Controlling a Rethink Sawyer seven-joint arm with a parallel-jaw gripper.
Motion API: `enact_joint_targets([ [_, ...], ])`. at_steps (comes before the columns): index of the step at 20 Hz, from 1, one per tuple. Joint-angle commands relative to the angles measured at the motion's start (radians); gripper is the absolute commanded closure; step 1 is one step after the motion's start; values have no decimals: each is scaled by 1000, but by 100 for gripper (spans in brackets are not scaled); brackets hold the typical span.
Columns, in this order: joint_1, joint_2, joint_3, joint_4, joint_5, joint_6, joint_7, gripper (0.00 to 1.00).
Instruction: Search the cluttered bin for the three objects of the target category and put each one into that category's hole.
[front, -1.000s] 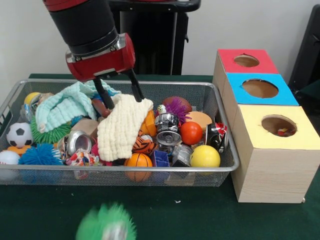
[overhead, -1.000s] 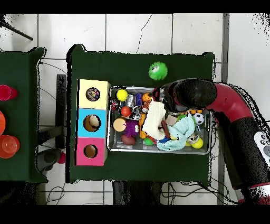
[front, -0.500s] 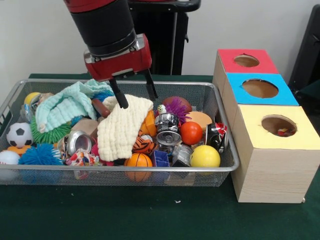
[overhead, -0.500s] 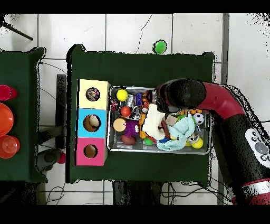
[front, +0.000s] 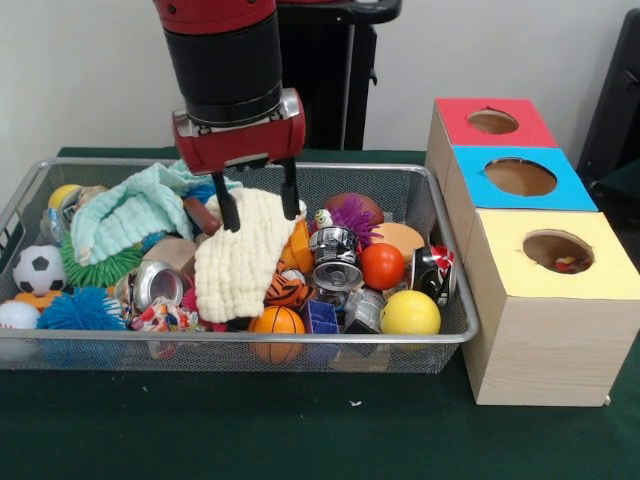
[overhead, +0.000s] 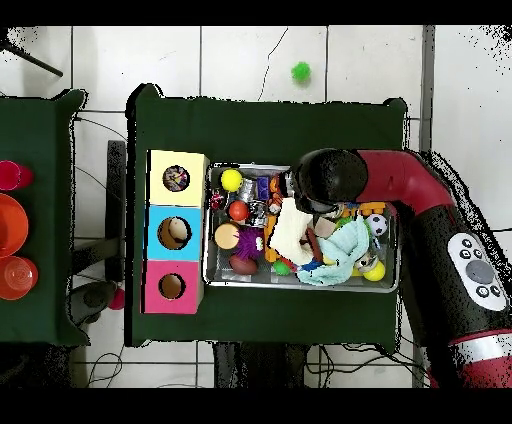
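Observation:
My gripper (front: 258, 208) is open, its two black fingers (front: 226, 212) hanging just over the top edge of a cream knitted cloth (front: 245, 255) in the middle of the wire bin (front: 440, 335). Nothing is held. A mint-green cloth (front: 125, 215) lies to the left of it. Cans (front: 335, 258), an orange ball (front: 382, 265), a yellow ball (front: 410, 313) and a small basketball (front: 277, 321) lie around the cream cloth. In the overhead view the arm's head (overhead: 325, 180) covers the gripper, and the cream cloth (overhead: 290, 232) shows beside it.
A wooden box stands beside the bin with a red hole (front: 492, 121), a blue hole (front: 520, 177) and a yellow hole (front: 557, 250) that has something inside. A green spiky ball (overhead: 301, 71) lies on the floor beyond the table. Orange cups (overhead: 18, 272) sit on a side table.
The green spiky ball has left the table and rolled away over the floor. My open gripper has shifted right in the front view and now hangs upright over the cream cloth.

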Motion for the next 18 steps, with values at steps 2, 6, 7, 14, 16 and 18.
enact_joint_targets([
  [2,-14,44,6,-83,-120,84,-346,0],
  [6,-6,55,-1,-120,-124,97,-296,0],
  [7,-8,54,0,-125,-121,102,-292,0],
  [14,-13,54,13,-104,-128,25,-271,0],
  [16,-14,69,7,-95,-155,-18,-271,0],
  [18,-12,81,0,-96,-185,-51,-272,0],
])
